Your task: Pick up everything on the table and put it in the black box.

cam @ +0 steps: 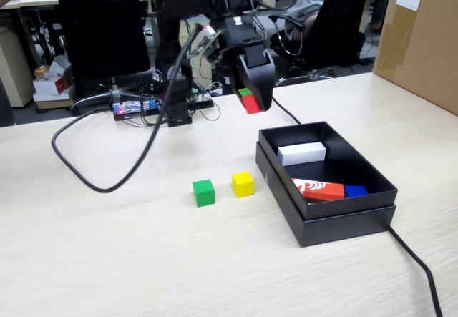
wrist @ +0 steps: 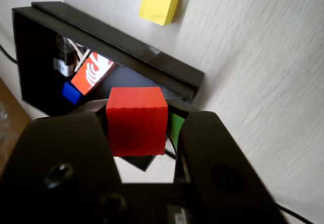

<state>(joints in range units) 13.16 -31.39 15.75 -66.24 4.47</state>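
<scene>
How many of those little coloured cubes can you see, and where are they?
3. The green cube and the yellow cube sit side by side on the table, left of the black box. The red cube is held in the jaws, in the air.

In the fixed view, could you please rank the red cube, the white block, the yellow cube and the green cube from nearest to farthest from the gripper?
1. Red cube: clamped in the gripper, raised above the table.
2. White block: inside the black box, at its far end.
3. Yellow cube: on the table, just left of the box.
4. Green cube: on the table, left of the yellow one.
</scene>
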